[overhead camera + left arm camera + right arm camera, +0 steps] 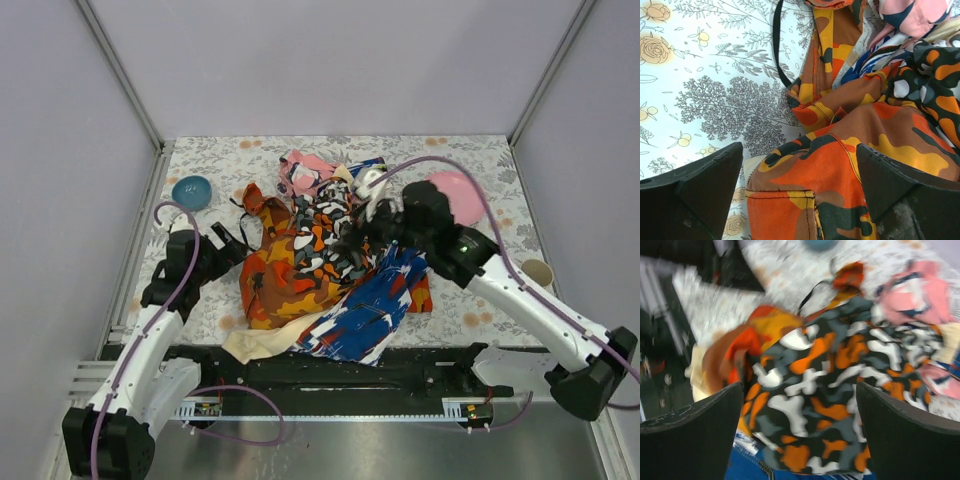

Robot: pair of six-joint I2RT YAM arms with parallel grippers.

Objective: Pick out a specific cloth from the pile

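**A:** So what's crowding the pile right now?

**B:** Loads, tbh. An orange camouflage cloth hogs the left side. A black-orange-white camouflage cloth lies on top in the middle. A blue-white cloth spills toward the near edge, and a cream cloth pokes out beside it. There's also a black strap looping out onto the bench.

**A:** And the cloth?

**B:** Best I can tell, the cloth is that plain orange bit at the pile's right edge, tucked under the blue-white one and mostly covered.

**A:** Tools?

**B:** The left tool has its fingers wide apart over the orange camouflage. The right tool is spread wide too, above the black-orange-white one, but that view's blurry.

**A:** Containers?

**B:** A teal bowl sits far left, well apart from the pile, open side up. A pink dish is behind the right arm, partly hidden. A small tan cup stands near the right edge. Can't tell what's in those two.
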